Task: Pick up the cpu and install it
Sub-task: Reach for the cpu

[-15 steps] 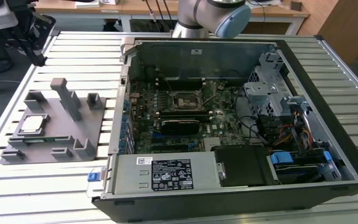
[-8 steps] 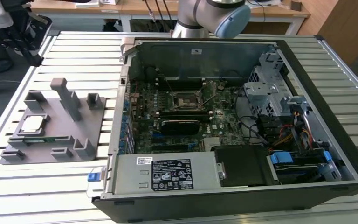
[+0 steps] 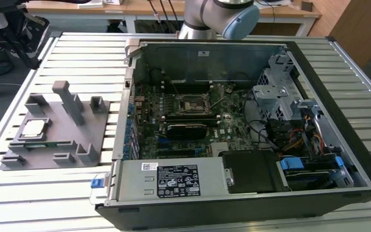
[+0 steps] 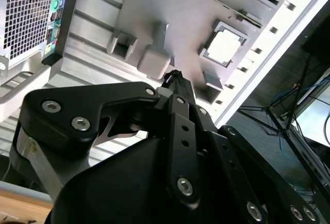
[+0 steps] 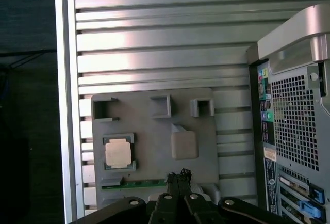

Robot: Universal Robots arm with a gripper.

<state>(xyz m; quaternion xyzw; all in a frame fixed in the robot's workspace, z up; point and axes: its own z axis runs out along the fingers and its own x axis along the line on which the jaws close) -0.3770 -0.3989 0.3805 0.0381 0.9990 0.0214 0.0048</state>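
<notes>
On grey blocky fixture [image 5: 154, 131], flat square dull-silver cpu [image 5: 119, 152]

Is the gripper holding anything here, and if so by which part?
Nothing is held: the gripper is shut and empty, and the cpu lies in the grey holder.

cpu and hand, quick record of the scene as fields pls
cpu: lying flat in its nest on the grey holder plate, not picked up
hand: shut, empty, above the plate, apart from the cpu
memory stick: on the same plate, beside the cpu
cpu socket: on the motherboard in the open computer case, dark centre
</notes>
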